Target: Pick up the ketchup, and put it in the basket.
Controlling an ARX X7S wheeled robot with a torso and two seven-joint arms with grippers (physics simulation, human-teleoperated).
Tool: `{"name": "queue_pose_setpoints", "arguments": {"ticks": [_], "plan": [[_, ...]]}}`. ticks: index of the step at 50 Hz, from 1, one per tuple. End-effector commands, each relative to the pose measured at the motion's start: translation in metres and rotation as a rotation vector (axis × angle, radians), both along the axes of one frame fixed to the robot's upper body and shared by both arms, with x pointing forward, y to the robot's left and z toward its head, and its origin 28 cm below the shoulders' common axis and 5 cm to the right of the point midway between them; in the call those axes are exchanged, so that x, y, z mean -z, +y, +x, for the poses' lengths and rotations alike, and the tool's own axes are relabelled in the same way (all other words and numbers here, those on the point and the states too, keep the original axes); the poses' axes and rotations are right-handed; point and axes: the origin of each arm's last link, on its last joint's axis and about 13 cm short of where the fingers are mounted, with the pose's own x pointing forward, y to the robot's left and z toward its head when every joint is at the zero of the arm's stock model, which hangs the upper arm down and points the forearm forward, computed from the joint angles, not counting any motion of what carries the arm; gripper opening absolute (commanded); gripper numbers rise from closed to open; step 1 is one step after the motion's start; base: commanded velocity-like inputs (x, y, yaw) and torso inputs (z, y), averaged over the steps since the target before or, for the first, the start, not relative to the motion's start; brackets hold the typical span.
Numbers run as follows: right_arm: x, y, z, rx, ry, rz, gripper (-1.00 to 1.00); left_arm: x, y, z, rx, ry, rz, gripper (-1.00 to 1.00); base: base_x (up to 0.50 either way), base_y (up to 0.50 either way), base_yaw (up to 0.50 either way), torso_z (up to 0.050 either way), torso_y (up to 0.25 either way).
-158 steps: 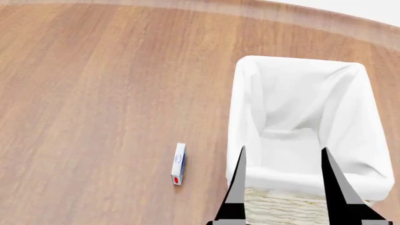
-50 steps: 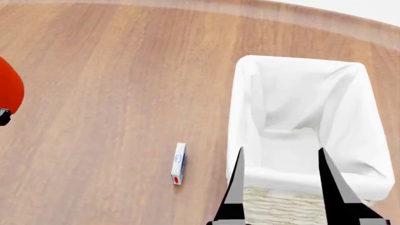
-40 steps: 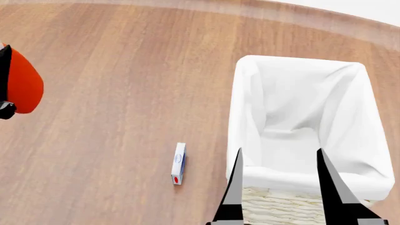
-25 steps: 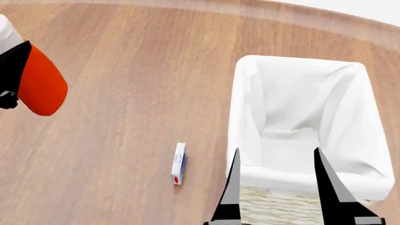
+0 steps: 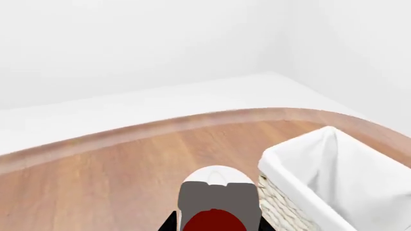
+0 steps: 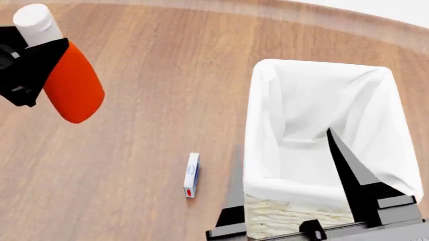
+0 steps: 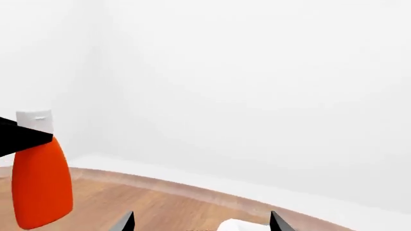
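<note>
Nearest your head camera: right gripper [image 6: 288, 188], fingers spread wide with nothing between them, hanging over the near end of the basket [image 6: 268, 95]. Beside the basket, on the wooden table [image 6: 147, 150]: a small white box [image 6: 192, 175], lying flat. Farther off at your left: left gripper [image 6: 30, 63], clamped just below the white cap of the ketchup [image 6: 70, 80]; bottle held aloft, apparently clear of the table, well apart from the basket.

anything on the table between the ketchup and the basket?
Head view: mostly bare wood between the ketchup and the basket; a small white box lies nearer the robot.
</note>
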Motion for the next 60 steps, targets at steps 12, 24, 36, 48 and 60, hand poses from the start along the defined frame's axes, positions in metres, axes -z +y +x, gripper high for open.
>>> {"name": "queue_pose_setpoints", "arguments": {"ticks": [12,24,36,48,60], "plan": [[-0.039,-0.019,0.003,-0.306,0.086,-0.079,1.0,-0.01,-0.015,0.011,0.143,-0.03,0.075,-1.0,0.0,0.0,0.0,0.0,0.0],[-0.052,-0.015,0.01,-0.428,0.146,-0.118,1.0,-0.01,-0.023,0.012,0.159,-0.025,0.099,-1.0,0.0,0.0,0.0,0.0,0.001],[-0.054,-0.004,0.017,-0.478,0.157,-0.128,1.0,-0.012,-0.026,0.013,0.155,-0.038,0.088,-1.0,0.0,0.0,0.0,0.0,0.0],[-0.058,0.007,0.031,-0.479,0.136,-0.191,1.0,-0.017,-0.032,0.012,0.151,-0.033,0.093,-1.0,0.0,0.0,0.0,0.0,0.001],[-0.053,0.021,0.048,-0.48,0.142,-0.195,1.0,-0.019,-0.037,0.013,0.158,-0.026,0.093,-1.0,0.0,0.0,0.0,0.0,0.001]]}}
